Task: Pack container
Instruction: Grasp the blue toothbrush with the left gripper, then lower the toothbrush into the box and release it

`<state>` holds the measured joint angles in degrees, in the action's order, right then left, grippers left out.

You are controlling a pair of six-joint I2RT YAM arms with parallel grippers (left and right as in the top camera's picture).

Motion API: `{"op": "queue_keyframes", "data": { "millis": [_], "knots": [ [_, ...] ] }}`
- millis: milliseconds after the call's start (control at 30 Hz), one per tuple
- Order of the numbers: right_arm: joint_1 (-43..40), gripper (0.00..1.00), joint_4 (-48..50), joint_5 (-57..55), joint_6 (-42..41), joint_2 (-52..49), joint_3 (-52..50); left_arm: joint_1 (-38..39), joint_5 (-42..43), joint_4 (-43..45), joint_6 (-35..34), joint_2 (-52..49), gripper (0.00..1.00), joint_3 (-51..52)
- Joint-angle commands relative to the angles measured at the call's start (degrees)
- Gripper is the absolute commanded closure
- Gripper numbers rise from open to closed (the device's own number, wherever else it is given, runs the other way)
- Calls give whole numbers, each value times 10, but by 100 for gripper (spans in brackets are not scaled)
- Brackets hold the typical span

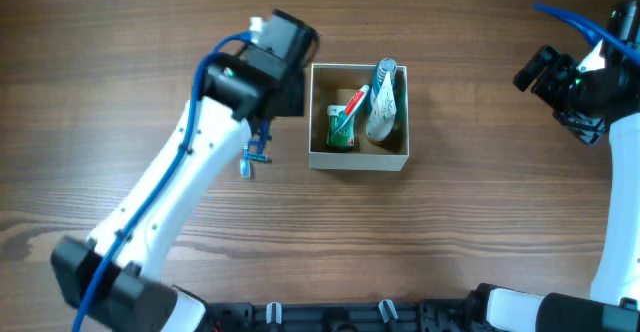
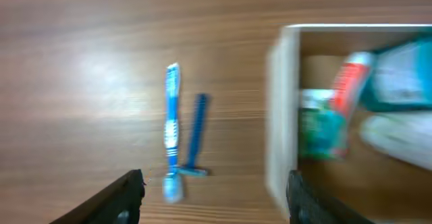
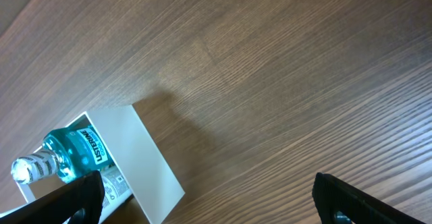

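Black-fingered, the left end effector [image 2: 216, 187] gapes wide and empty at the frame's bottom edge. Just beyond lie a blue toothbrush [image 2: 172, 126] and razor [image 2: 197, 133]. Farther, at right, sits the container [image 2: 281, 116]: thin card walls, likely light and bendy, best gripped near a corner. The right end effector [image 3: 209, 204] gapes empty too.
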<state>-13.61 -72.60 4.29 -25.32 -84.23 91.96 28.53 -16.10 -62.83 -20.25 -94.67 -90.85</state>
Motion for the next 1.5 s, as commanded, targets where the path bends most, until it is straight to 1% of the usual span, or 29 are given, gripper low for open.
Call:
{"op": "queue_keyframes", "data": {
  "millis": [0,100,167,233,300,333,433,467,533,600,733,767,833,900,1033,1133,1167,1233,1300,1367,1467],
  "knots": [
    [-1,0,1,3,-3,-4,3,-75,15,11,6,-68,29,57],
    [-1,0,1,3,-3,-4,3,-119,86,46,53,-112,34,75],
    [-1,0,1,3,-3,-4,3,-147,90,63,54,-147,36,75],
    [-1,0,1,3,-3,-4,3,-160,105,79,79,-164,36,75],
    [-1,0,1,3,-3,-4,3,-163,143,96,133,-186,37,75],
    [-1,0,1,3,-3,-4,3,-162,151,102,146,-199,37,75],
    [-1,0,1,3,-3,-4,3,-159,152,107,154,-228,37,75],
    [-1,0,1,3,-3,-4,3,-159,152,108,153,-240,40,75],
    [-1,0,1,3,-3,-4,3,-160,150,111,150,-255,53,75],
    [-1,0,1,3,-3,-4,3,-160,150,116,134,-261,58,75],
    [-1,0,1,3,-3,-4,3,-160,151,118,132,-261,75,75],
    [-1,0,1,3,-3,-4,3,-160,155,118,132,-261,78,77],
    [-1,0,1,3,-3,-4,3,-160,156,109,132,-261,92,77],
    [-1,0,1,3,-3,-4,3,-160,156,97,132,-260,96,77],
    [-1,0,1,3,-3,-4,3,-160,135,55,134,-230,96,75],
    [-1,0,1,3,-3,-4,3,-154,127,-16,131,-170,96,41],
    [-1,0,1,3,-3,-4,3,-147,129,-37,119,-146,96,28],
    [-1,0,1,3,-3,-4,3,-123,149,-49,106,-94,96,11],
    [-1,0,1,3,-3,-4,3,-85,170,-23,105,-44,96,10],
    [-1,0,1,3,-3,-4,3,-43,172,16,87,-17,96,10],
    [-1,0,1,3,-3,-4,3,23,171,119,47,-15,96,10]
  ]
}}
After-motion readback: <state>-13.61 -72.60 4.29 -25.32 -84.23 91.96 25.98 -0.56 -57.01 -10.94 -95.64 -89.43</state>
